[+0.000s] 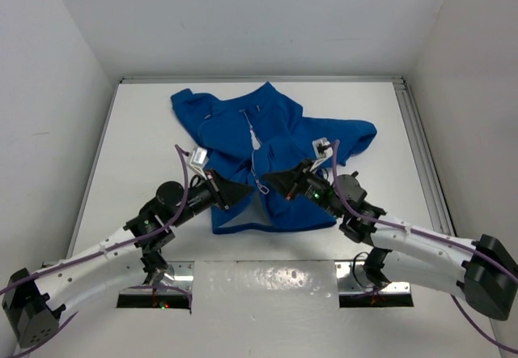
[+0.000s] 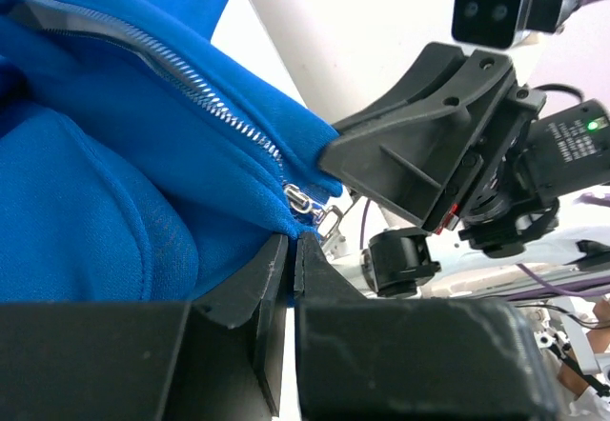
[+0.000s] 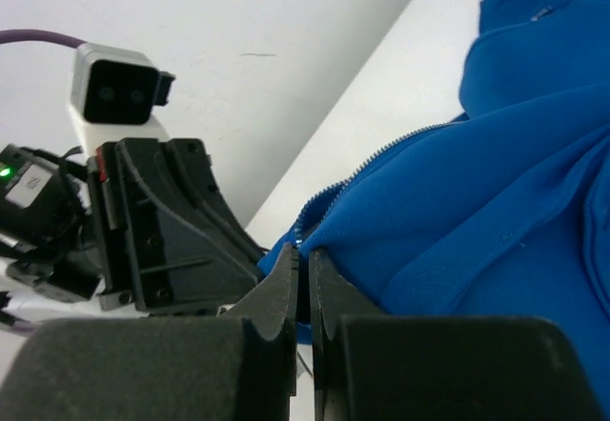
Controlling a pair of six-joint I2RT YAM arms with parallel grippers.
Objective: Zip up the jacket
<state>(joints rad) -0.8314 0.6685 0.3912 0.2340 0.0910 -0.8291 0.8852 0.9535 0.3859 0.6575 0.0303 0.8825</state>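
Top external view: one jacket, royal blue, lying front-up on the white table, toward the far middle, collar away from the arm bases and hem nearest them; one sleeve spread out to the right. Light-coloured zipper runs down the centre front; below its lower end the two front panels part in a narrow wedge showing pale lining. Left gripper and right gripper meet nose to nose at the lower end of the zipper, just apart, fabric gathered up between them. Left wrist view: the left gripper's jaws are pressed together at the tips on the blue hem edge directly under the metal slider, whose small pull tab hangs free beside it; the zipper teeth run up and away to the left from the slider, and the right gripper's black fingers pinch the blue fabric edge close by. Right wrist view: the right gripper's jaws are closed, with a sliver of blue fabric caught between the tips, at the foot of the toothed edge; the left gripper sits just beside, touching the same fold of cloth.
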